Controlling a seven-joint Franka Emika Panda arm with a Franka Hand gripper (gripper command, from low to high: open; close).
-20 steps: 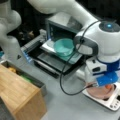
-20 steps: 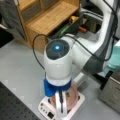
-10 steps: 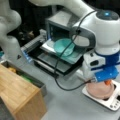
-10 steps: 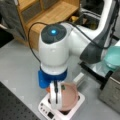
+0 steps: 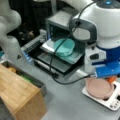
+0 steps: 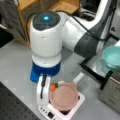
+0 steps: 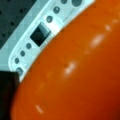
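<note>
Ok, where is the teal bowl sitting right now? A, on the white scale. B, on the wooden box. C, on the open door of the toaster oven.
C: in both front views the teal bowl rests on the lowered door of the toaster oven, while the white scale carries a pink plate instead.

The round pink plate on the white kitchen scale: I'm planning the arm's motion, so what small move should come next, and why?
Probably a short, slow lift straight up. The gripper is above the round pink plate on the white kitchen scale, with a small orange object in it. The wrist view is filled with orange surface, which is the held object.
</note>
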